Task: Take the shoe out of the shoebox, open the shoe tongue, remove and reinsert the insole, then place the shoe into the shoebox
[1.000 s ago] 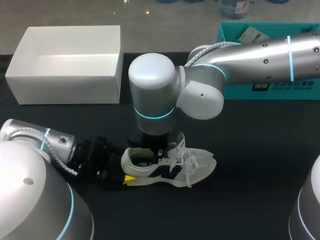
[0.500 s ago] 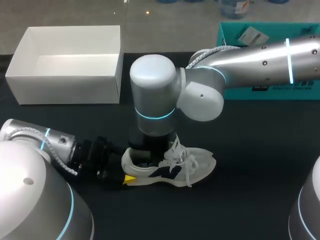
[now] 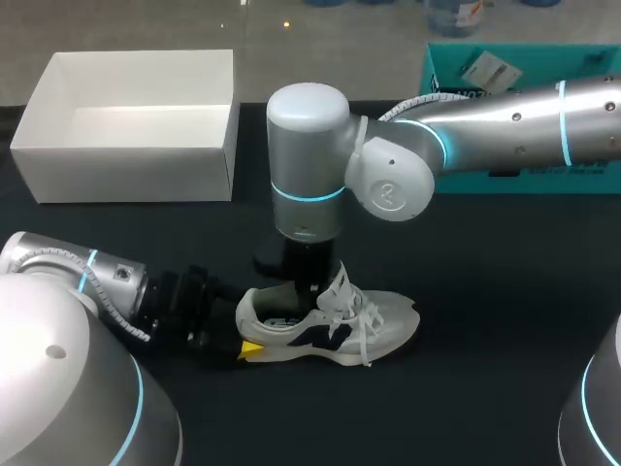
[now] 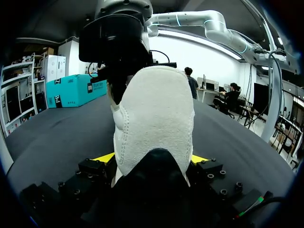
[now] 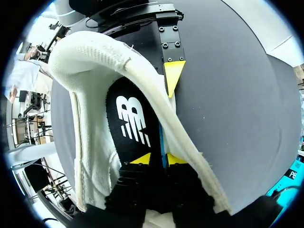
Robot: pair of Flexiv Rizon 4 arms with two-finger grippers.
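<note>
A white shoe (image 3: 335, 325) with a dark side logo lies on the black table, toe to the right. My left gripper (image 3: 240, 347) comes in low from the left, and its yellow tips (image 4: 105, 157) press both sides of the heel (image 4: 154, 109). My right gripper (image 5: 159, 158) reaches straight down into the shoe's opening (image 3: 291, 309). Inside lies the black insole (image 5: 130, 118) with a white logo. The right gripper's yellow tips stand close together with the insole's thin blue edge (image 5: 163, 145) between them. The white shoebox (image 3: 126, 121) stands open at the back left.
A teal box (image 3: 456, 68) sits at the back right, behind my right arm (image 3: 505, 121). The right arm's big wrist joint (image 3: 306, 160) hangs over the table's middle, between the shoebox and the shoe.
My right arm's wrist has shifted right and sunk a little while its gripper stayed in the shoe's opening. The left arm and the shoe have kept still.
</note>
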